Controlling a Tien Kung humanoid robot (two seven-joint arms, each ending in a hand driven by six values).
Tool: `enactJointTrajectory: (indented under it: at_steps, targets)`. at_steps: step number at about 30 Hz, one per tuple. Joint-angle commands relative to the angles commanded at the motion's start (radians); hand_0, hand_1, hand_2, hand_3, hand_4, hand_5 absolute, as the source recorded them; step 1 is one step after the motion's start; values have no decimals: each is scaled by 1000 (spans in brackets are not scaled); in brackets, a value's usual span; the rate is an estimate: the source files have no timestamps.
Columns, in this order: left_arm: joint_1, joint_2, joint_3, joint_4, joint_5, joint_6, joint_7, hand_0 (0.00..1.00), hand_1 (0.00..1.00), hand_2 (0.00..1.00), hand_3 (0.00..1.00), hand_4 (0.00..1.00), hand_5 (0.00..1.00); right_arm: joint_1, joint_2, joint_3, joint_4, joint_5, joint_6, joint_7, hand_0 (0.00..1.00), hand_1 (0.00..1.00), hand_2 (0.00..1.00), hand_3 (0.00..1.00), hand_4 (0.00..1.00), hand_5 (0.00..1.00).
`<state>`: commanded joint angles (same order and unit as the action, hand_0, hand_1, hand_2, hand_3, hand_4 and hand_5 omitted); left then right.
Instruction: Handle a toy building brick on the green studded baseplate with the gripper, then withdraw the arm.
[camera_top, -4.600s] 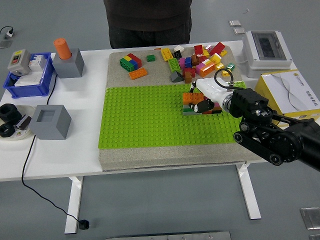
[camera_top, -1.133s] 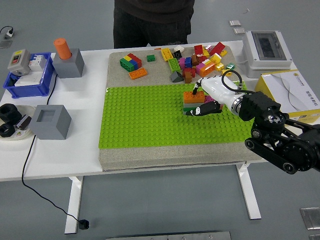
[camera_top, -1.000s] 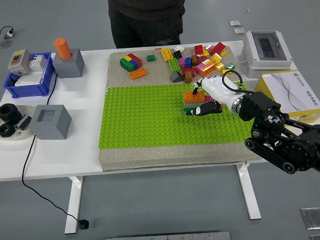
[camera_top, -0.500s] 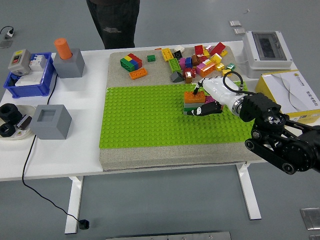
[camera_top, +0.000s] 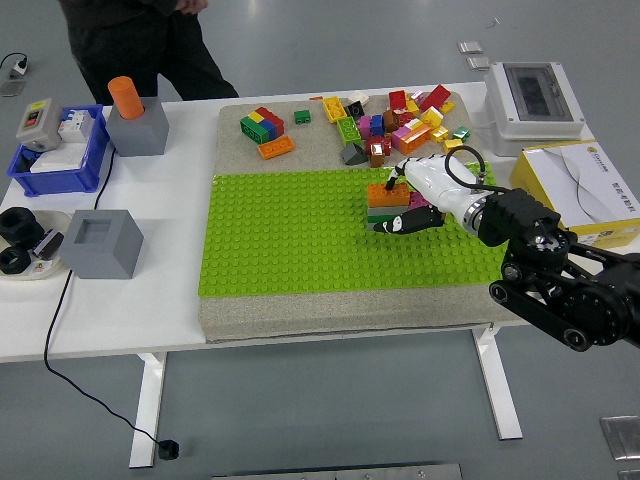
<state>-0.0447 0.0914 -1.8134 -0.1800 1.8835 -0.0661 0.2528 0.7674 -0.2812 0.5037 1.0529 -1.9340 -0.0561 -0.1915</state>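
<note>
A green studded baseplate (camera_top: 300, 235) lies on a grey mat in the middle of the table. Near its upper right stands a small stack with an orange brick (camera_top: 384, 194) on top of grey and green ones. My right hand (camera_top: 393, 203), white with black fingertips, comes in from the right on a black arm. Its fingers are at the stack, one on top of the orange brick and another across the front of the bricks below it. The left arm is out of view.
A pile of loose coloured bricks (camera_top: 400, 122) lies behind the baseplate, with more bricks (camera_top: 265, 128) at back left. A white electrical box (camera_top: 535, 98) and a cardboard box (camera_top: 580, 190) stand at right. Grey blocks (camera_top: 97, 243), a blue bin (camera_top: 55, 155) at left. A person (camera_top: 130, 45) stands at the far left.
My right hand has stayed on the orange brick stack with hardly any shift. The person behind the table has walked from the middle to the far left.
</note>
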Motion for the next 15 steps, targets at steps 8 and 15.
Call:
enactJointTrajectory:
  at_steps: [8, 15]
  targets:
    - [1, -1, 3, 0, -5, 1, 0, 792, 807, 754, 454, 998, 910, -2, 1, -7, 1, -21, 4, -3, 852, 807, 857, 586, 969, 640]
    - [2, -1, 3, 0, -4, 1, 0, 792, 807, 753, 453, 998, 910, -5, 0, -1, 3, -32, 5, -7, 852, 806, 858, 586, 967, 640]
